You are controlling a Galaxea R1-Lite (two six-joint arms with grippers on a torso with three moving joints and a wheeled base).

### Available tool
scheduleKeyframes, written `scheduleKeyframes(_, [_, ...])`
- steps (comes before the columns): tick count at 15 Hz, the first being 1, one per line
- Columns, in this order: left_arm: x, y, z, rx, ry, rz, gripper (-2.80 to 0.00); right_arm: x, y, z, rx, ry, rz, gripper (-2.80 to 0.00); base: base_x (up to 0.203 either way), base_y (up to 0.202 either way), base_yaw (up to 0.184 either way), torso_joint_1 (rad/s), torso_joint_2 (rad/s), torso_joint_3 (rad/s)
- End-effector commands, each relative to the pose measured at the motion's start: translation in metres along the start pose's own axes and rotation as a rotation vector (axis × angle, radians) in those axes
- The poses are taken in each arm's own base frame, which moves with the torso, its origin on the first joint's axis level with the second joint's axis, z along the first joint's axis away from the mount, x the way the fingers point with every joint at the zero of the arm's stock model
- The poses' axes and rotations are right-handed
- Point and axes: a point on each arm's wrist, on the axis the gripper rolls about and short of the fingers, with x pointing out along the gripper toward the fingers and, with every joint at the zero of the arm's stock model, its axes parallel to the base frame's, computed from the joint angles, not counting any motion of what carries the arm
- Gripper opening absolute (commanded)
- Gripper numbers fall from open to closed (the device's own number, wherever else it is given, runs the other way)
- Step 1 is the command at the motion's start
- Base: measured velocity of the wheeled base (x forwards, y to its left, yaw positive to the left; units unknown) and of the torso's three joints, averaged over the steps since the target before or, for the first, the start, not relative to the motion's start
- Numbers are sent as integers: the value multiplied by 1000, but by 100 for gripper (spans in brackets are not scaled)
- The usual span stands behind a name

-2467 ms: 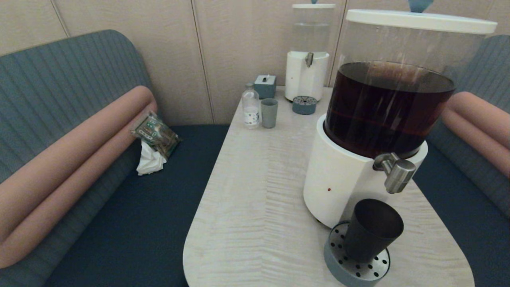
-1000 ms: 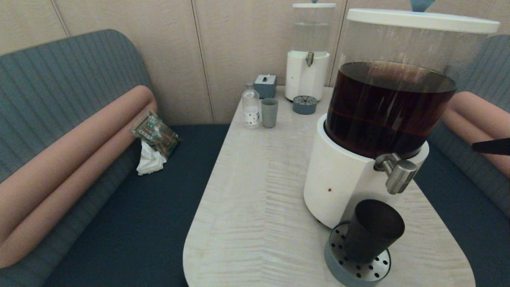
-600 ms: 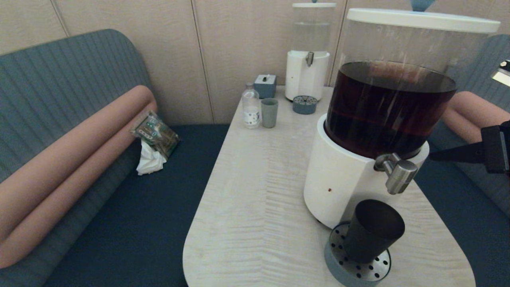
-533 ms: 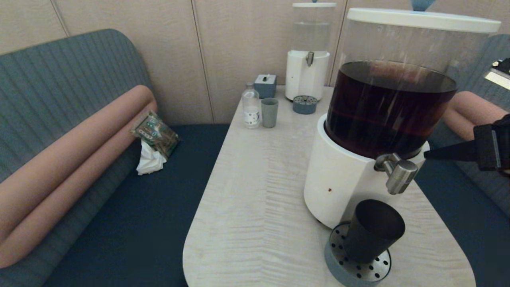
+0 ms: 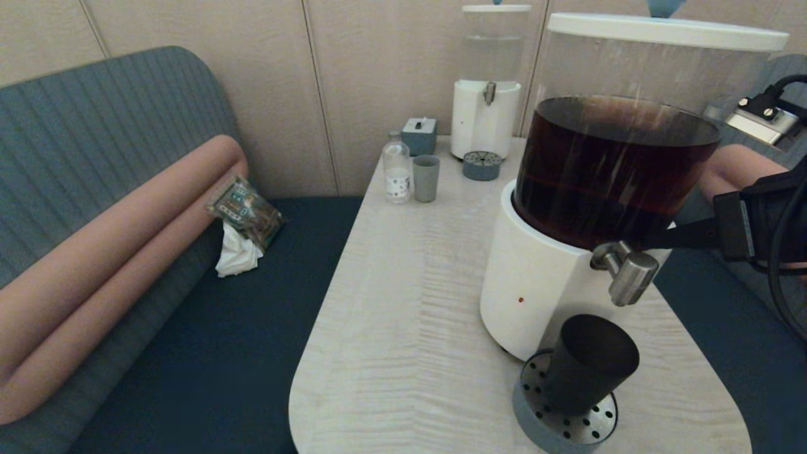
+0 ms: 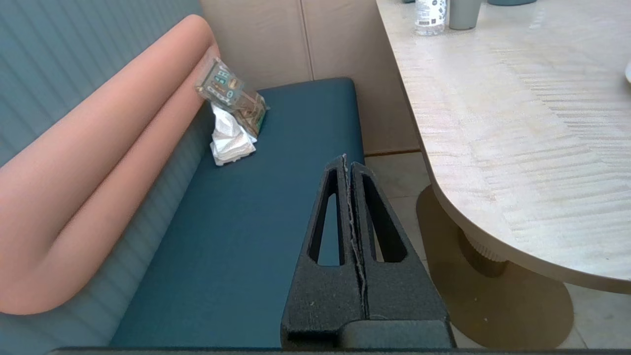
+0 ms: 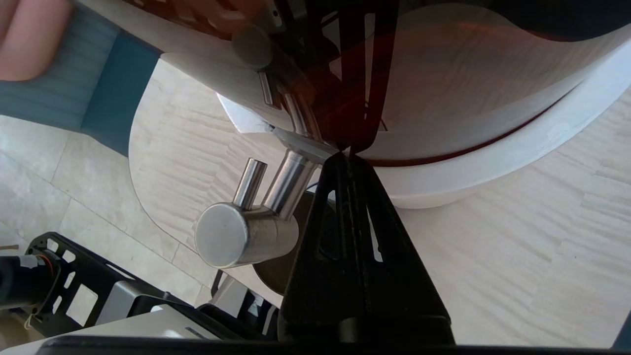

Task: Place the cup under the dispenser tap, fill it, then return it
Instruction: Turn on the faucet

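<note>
The matte black cup (image 5: 589,366) stands upright on the round perforated drip tray (image 5: 555,424), directly below the steel dispenser tap (image 5: 632,277). That tap juts from the white base of the large dispenser (image 5: 536,277) holding dark brown liquid. My right gripper (image 5: 648,239) reaches in from the right, shut and holding nothing. In the right wrist view its tips (image 7: 345,157) rest at the dispenser wall just behind the tap (image 7: 244,236). My left gripper (image 6: 347,160) is shut and empty, low over the blue bench seat beside the table.
At the table's far end stand a slim clear-liquid dispenser (image 5: 485,120), a grey-green tumbler (image 5: 426,178), a small bottle (image 5: 396,167), a grey box (image 5: 419,135) and a second drip tray (image 5: 481,166). A packet and tissue (image 5: 243,227) lie on the left bench.
My right arm has come in from the right edge and moved left until its shut tips reach the dispenser behind the tap. The cup has stayed on the tray.
</note>
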Motion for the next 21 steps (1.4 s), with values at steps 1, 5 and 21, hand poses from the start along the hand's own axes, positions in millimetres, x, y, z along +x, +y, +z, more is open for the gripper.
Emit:
scheduleKeyframes(1, [2,-1,-11,-1,40,-4,-280,4,0,0,0,8,11,-280,0,0,0,0,0,0])
scheduleKeyframes(5, [2,-1,-11,-1,40,-5,-280,5,4,0,-11,12,29,-280,0,0,0,0,0,0])
scheduleKeyframes(21, [2,-1,-11,-1,40,-5,-280,3,31,-13,-84,48,129,-280,0,0,0,0,0,0])
